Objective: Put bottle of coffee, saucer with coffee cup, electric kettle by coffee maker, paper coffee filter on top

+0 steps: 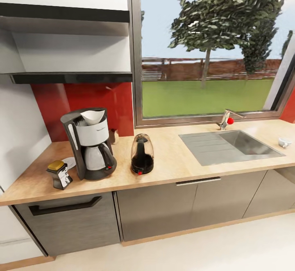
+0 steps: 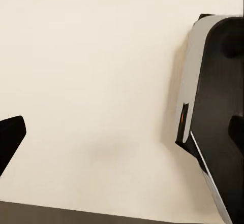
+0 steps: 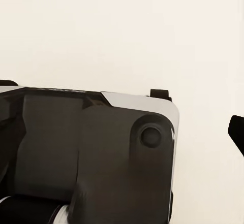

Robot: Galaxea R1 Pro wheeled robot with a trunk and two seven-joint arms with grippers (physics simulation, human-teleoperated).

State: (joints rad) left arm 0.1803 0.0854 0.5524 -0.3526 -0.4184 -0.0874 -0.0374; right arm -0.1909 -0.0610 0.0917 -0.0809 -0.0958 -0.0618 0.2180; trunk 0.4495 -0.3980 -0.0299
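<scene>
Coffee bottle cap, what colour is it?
Yellow-orange, on the dark bottle left of the coffee maker; head view shows it best.

Wooden countertop [image 1: 176, 162], coffee maker [image 1: 91, 145], bottle of coffee [image 1: 60, 175], saucer [image 1: 69, 163], electric kettle [image 1: 142, 154], coffee cup [image 1: 284, 142]

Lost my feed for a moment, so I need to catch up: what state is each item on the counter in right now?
Tall black drip coffee maker: upright on the counter.
White paper cone filter: seated in the maker's top.
Dark squarish coffee bottle with yellow cap: upright, capped, left of the maker.
Small round white saucer: flat, bare, partly behind the maker.
Rounded dark glass electric kettle: upright, right of the maker.
Tiny white cup: beside the sink, not on the saucer.
</scene>
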